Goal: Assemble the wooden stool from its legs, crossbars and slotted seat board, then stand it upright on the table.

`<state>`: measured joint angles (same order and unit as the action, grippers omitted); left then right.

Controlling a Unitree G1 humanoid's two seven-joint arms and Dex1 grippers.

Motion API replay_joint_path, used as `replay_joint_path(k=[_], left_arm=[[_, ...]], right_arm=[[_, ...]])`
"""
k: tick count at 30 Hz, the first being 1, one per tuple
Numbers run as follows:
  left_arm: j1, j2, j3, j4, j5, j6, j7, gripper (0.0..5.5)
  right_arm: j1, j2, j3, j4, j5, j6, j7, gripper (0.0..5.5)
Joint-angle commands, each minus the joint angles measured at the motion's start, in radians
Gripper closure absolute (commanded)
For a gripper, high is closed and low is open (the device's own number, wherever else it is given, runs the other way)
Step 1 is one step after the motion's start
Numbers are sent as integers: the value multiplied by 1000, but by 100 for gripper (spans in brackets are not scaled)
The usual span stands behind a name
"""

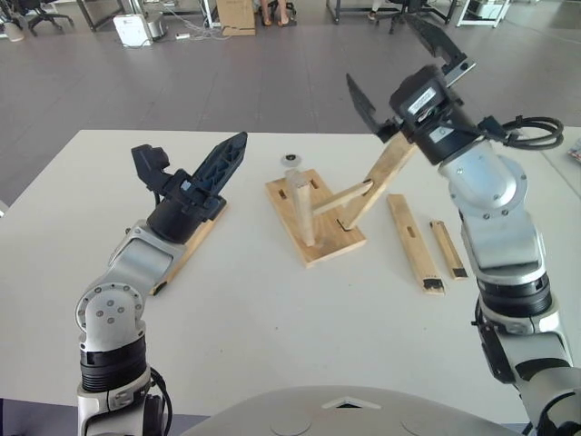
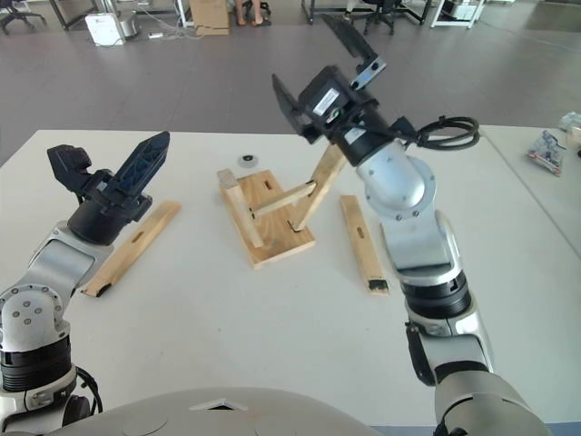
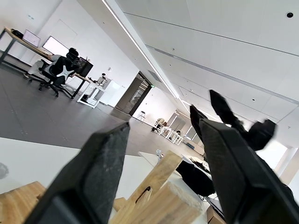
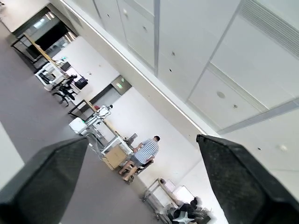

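The slotted seat board (image 1: 332, 240) lies flat at the table's middle. One leg (image 1: 302, 210) stands upright in it, and a second leg (image 1: 378, 184) leans toward the right. A crossbar (image 1: 343, 194) spans between them. My right gripper (image 1: 404, 71) is raised above the leaning leg's top, open and empty, pointing up and away. Its fingers (image 4: 42, 186) frame the far wall and a seated person. My left gripper (image 1: 191, 161) hovers left of the board, open and empty, over a loose wooden piece (image 1: 186, 250). In the left wrist view its fingers (image 3: 88, 182) frame the wooden legs (image 3: 159, 179).
Two loose wooden pieces lie right of the board: a long slotted one (image 1: 415, 243) and a shorter one (image 1: 448, 249). A small round object (image 1: 292, 161) sits just behind the board. Bare tabletop stretches along the front edge.
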<state>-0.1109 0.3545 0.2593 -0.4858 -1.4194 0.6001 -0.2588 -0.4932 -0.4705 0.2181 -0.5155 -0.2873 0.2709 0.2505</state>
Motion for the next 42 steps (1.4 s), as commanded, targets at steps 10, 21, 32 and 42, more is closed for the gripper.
replay_joint_path(k=[10, 21, 32, 42], left_arm=[[20, -30, -9, -22, 22, -29, 7, 275], [24, -44, -14, -27, 30, -37, 6, 275], [11, -49, -23, -14, 36, -42, 5, 275], [-16, -46, -24, 15, 60, -43, -23, 275]], right_arm=[[258, 17, 155, 94, -305, 111, 135, 119], [170, 48, 85, 120, -343, -13, 42, 119], [245, 93, 106, 130, -243, 86, 195, 119], [-308, 88, -401, 355, 162, 174, 123, 119]])
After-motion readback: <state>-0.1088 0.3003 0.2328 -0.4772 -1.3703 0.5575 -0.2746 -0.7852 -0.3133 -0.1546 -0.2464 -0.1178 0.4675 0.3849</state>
